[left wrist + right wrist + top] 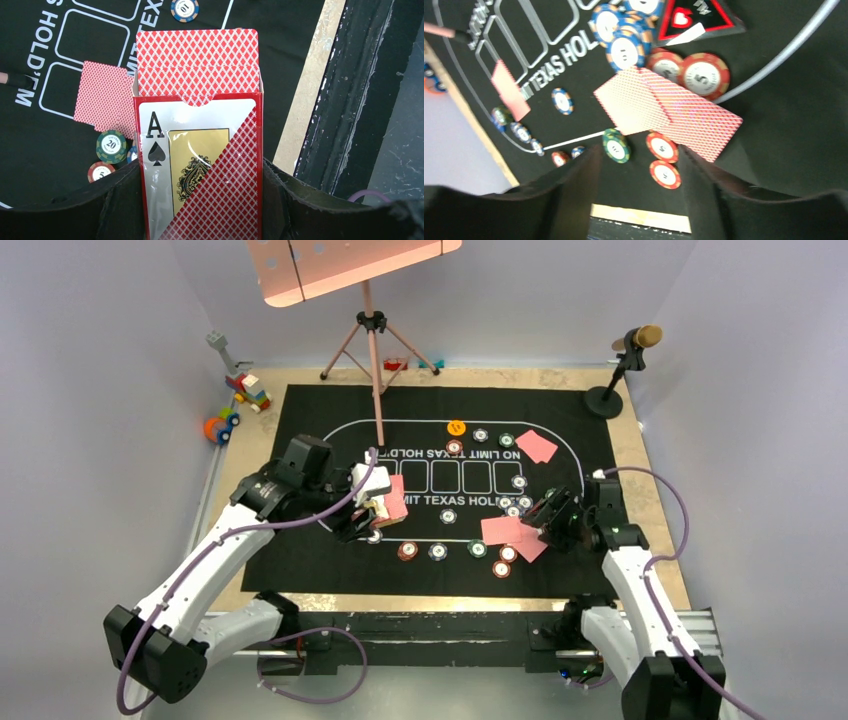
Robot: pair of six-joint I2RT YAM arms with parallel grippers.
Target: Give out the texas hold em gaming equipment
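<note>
L gripper (200, 200) is closed on the card box (200, 125), one finger on each long side. Flap is open, ace of spades art on the front. Box is over the L part of the black felt mat (320, 570), by the L end of the printed oval; it's held clear of the mat. Just beside it on the mat: two overlapping face-down cards (104, 99), a green 20 chip (111, 146) and a red chip marked 5 (101, 171). A blue 10 chip (184, 9) lies further off, past the flap.

R gripper (639, 185) is open, jaws apart w/ nothing between them, over the mat's R side. Ahead of it, two overlapping face-down cards (664, 110) lie fanned flat on the mat. At the fan's near edge are a green chip (616, 145) and two small red chips (662, 147). At its far edge are two bigger red chips (704, 75), then a bunch of blue chips (624, 50) piled loosely.

Top view: two overlapping far cards lie face-down at the mat's R, apart from the rest. An orange button disc (457, 427) sits on the oval's far line. A row of chips (438, 551) runs along the near line. Mat covers most of the counter (628, 435). Off the mat: toy blocks (248, 390) at the far L corner, a pink tripod stand (372, 340) and a mic (635, 340) at the far R corner.
</note>
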